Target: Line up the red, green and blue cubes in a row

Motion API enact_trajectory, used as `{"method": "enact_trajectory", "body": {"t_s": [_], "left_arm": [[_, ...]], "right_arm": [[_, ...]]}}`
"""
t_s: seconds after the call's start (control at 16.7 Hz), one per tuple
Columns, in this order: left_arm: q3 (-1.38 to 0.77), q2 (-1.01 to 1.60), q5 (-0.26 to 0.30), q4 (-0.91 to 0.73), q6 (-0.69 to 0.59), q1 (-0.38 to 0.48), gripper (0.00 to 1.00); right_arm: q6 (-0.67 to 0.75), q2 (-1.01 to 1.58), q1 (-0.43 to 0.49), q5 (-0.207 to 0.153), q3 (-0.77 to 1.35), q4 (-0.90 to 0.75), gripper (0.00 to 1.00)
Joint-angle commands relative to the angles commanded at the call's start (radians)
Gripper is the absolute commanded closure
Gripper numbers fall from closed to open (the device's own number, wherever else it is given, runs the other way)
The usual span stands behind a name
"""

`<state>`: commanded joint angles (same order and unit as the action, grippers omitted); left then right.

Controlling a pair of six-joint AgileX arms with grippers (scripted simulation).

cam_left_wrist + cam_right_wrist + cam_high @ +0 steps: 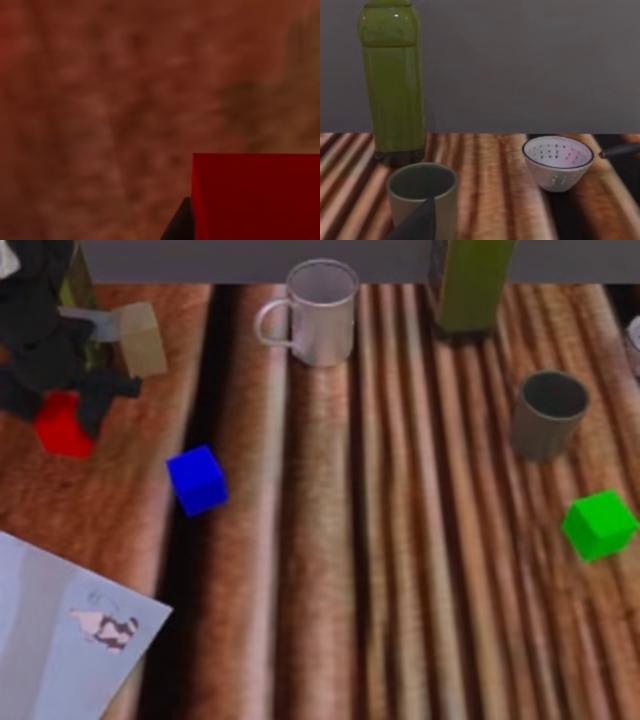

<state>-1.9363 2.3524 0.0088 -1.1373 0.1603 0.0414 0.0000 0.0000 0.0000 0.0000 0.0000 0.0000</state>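
The left gripper (62, 412) sat over the small bright red cube (62, 428); whether its fingers had clamped, I cannot tell. A square, centred grip seemed wise before carrying it toward the deep blue cube (196, 480).

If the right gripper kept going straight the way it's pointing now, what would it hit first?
Most likely the grey-green cup, directly ahead in the right wrist view; the green bottle stands behind it. Depth is hard to judge.

Legible text, labels, brands, numbers, signs: none that I can read. The pale sheet of paper (60, 630) at my table's left near corner carries only a small printed figure, with no lettering I can make out.
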Motion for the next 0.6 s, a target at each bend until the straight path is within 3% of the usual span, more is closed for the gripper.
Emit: {"method": "enact_trajectory", "body": {"t_s": [0.18, 0.6], "left_arm": [[-0.057, -0.026, 0.0, -0.078, -0.001, -0.007, 1.0], [-0.039, -0.041, -0.002, -0.076, -0.037, 0.031, 1.0]], "right_arm": [[0.0, 0.0, 0.0, 0.0, 0.0, 0.0, 0.0], [0.0, 0.0, 0.0, 0.0, 0.0, 0.0, 0.0]]}}
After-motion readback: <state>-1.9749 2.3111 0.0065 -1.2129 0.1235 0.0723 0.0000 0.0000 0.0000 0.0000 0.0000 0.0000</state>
